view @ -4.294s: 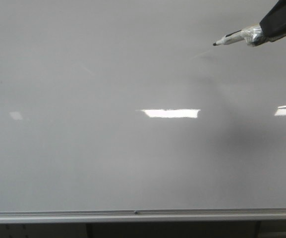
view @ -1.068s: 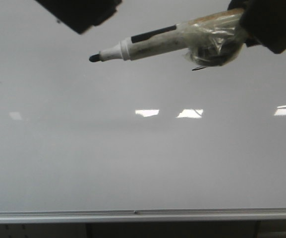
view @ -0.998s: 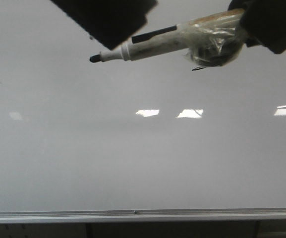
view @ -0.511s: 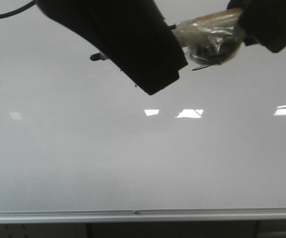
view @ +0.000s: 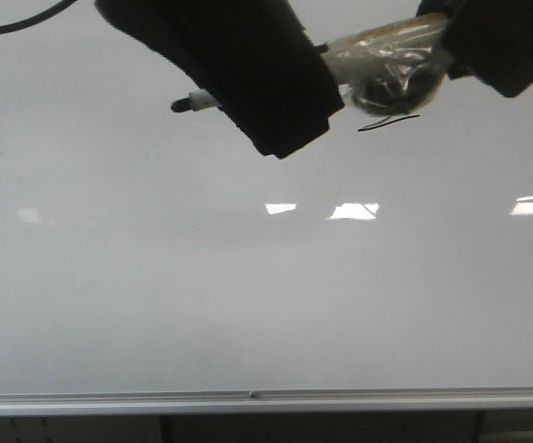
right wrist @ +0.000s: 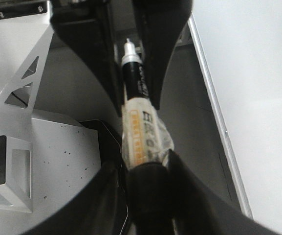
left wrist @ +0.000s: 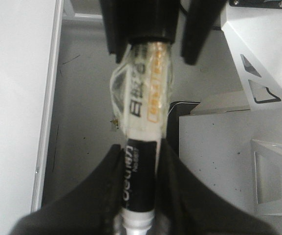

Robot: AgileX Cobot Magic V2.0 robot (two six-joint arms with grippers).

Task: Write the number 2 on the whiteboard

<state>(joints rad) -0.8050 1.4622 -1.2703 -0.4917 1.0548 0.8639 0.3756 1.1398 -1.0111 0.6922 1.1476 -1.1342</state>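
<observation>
Here both jaws clamped on marker point(view: 377, 74); left gripper point(view: 248, 83) blocks whiteboard point(view: 248, 305).

The whiteboard point(view: 248, 305) fills the front view, glossy and grey-white, with a silver rail point(view: 266, 401) running along its bottom edge. A short, thin black stroke point(view: 388, 122) is drawn on its upper right part, partly hidden; its full shape cannot be told. Bright white reflections point(view: 354, 211) sit across the middle.
</observation>
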